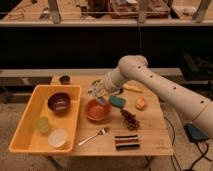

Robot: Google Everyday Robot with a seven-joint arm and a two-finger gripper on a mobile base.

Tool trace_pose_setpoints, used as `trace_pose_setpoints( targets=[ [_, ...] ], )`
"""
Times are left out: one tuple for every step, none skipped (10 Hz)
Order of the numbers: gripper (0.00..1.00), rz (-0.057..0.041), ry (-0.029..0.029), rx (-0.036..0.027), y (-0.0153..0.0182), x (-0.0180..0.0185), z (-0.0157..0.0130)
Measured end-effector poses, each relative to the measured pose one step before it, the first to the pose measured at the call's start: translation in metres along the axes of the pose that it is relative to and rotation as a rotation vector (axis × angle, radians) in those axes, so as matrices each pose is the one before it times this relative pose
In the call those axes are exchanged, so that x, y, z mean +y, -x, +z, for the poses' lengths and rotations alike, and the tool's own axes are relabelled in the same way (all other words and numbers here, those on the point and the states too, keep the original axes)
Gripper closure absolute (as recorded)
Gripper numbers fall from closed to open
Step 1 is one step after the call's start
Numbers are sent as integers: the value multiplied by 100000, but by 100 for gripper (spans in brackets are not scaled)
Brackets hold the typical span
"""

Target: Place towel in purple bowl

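The gripper (100, 95) hangs over the middle of the wooden table (150, 142), just above the far-left rim of the orange bowl (97, 110). Something pale and bluish, probably the towel (98, 91), sits at its tip, but whether the fingers are apart or clamped on it cannot be told from here. The white arm (160, 90) reaches in from the right edge.

The purple bowl (59, 102) stands in the far part of the yellow tray (20, 127), which takes up the left edge of the tabletop. In the tray's near part are a green cup (43, 124) and a white cup (58, 138).

Right of the orange bowl lie a teal sponge (118, 101), an orange fruit (141, 103) and a dark pine cone (130, 119). A fork (93, 136) and a striped bar (127, 142) lie toward the near edge. A dark cup (64, 79) stands at the far-left corner.
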Motion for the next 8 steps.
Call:
trace_pose_setpoints(
  targets=[
    [97,-809,-1675,-2909,1839,-1659,957],
    [97,-979,-1063,-2273,1657,-1379,1019],
    [97,-1292,-1340,-2533,2134,-1811,1424],
    [97,-1030,-791,-1570,1696,-1489,1368],
    [97,-792,-66,-1409,1532,-1191,1625],
    [97,-1101,450,-1369,1566,-1046,1792],
    [97,-1642,1146,-919,1467,-647,1894],
    [97,-1948,1793,-914,1491,-525,2045]
  ],
)
